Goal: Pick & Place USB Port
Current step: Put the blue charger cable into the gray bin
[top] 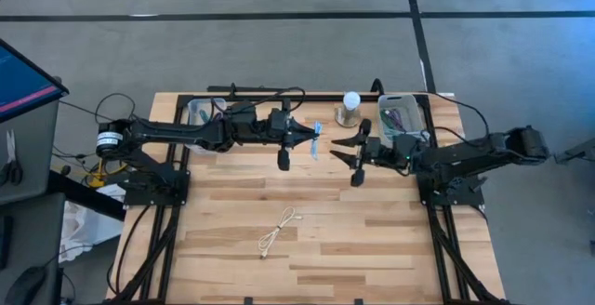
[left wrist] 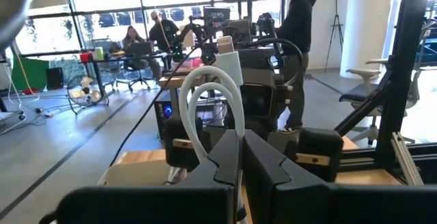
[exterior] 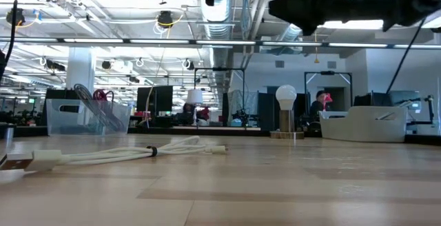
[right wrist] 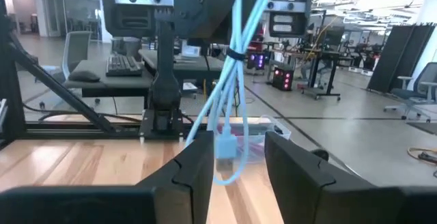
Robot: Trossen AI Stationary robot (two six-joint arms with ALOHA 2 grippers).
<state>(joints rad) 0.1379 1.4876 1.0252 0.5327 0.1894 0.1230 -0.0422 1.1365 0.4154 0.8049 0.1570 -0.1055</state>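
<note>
My left gripper [top: 305, 138] is over the middle of the table, shut on a bundled pale blue-white USB cable [top: 316, 141] held above the wood. In the left wrist view the cable's loop [left wrist: 213, 94] and its plug [left wrist: 225, 44] stand out past the shut fingers [left wrist: 242, 157]. My right gripper [top: 340, 147] faces it from the right, open. In its wrist view the cable's looped end and a plug [right wrist: 225, 146] hang between the two fingers [right wrist: 235, 162] without visibly touching them. A second white cable [top: 278, 230] lies flat on the table nearer the front [exterior: 131, 153]. My left gripper pinches the bundled cable between its two fingers, at the strands beside the loop [left wrist: 229, 125]. Several strands run through the hold. The cable is lifted clear of the table, and its tied bundle [right wrist: 232, 53] hangs down in front of my right gripper.
Two bins stand at the far edge, a clear one on the left [top: 204, 110] and an opaque grey-white one on the right [top: 400, 112], both holding cables. A small lamp-like bulb on a round base [top: 350, 108] stands between them. The near half of the wooden table [top: 372, 249] carries only the loose white cable.
</note>
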